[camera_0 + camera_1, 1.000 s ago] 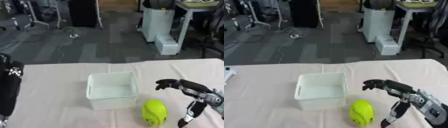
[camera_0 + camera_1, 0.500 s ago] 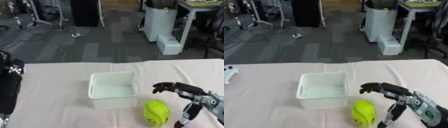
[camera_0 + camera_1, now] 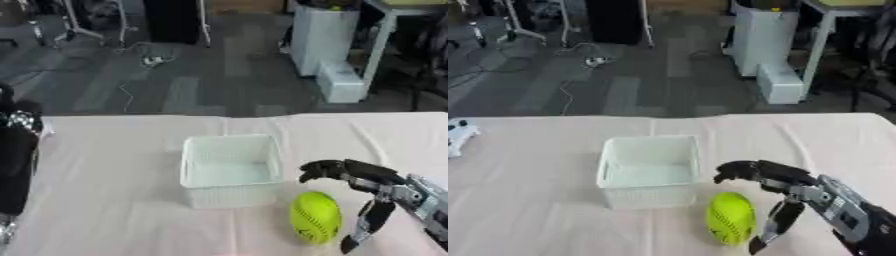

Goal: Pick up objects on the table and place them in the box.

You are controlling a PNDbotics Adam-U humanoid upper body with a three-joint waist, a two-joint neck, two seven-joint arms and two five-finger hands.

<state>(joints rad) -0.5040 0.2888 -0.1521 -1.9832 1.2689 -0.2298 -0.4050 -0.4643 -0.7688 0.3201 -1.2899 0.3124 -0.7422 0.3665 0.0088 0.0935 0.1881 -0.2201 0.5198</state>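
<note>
Right robot hand [image 3: 785, 186] open over ball [image 3: 731, 218].

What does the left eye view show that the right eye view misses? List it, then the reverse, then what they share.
Only the left eye view shows the robot's black left arm along the left edge; its hand is in frame. Only the right eye view clearly shows a small white thing at the table's left edge. Both show the white box, the yellow-green ball beside it on the table, and the right robot hand, open, spread over the ball.
</note>
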